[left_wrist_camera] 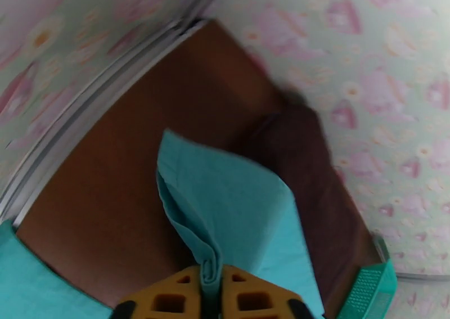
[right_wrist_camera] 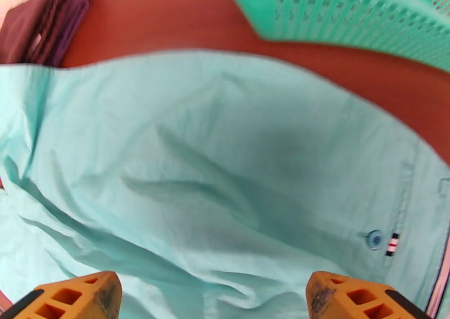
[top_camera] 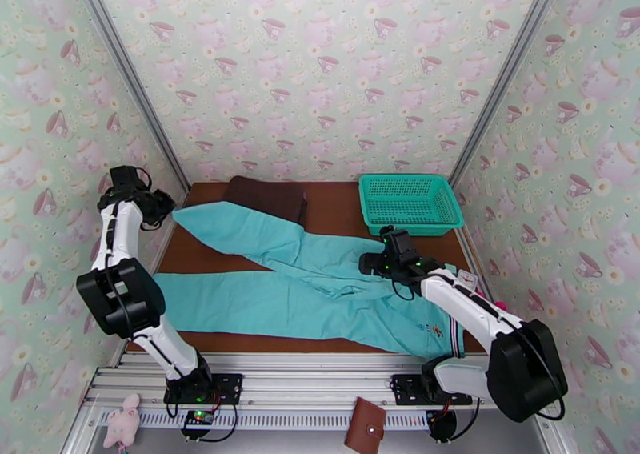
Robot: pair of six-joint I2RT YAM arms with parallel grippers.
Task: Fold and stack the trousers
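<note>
Basket (top_camera: 410, 202) of teal mesh at far right of the brown table (top_camera: 336, 199), its floor visible in the top view; trousers (top_camera: 320, 291) spread alongside, waist near right, legs running left. Left gripper (left_wrist_camera: 212, 278) clamps the far leg's hem; right gripper (right_wrist_camera: 214, 297) hangs, fingers spread, over the seat. Right arm (top_camera: 464, 303) hides part of the waistband; dark brown cloth (top_camera: 266, 195) is blurred in the left wrist view.

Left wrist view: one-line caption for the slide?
Left gripper shut on a leg end of the turquoise trousers over the brown table, with the dark brown folded cloth behind.
</note>
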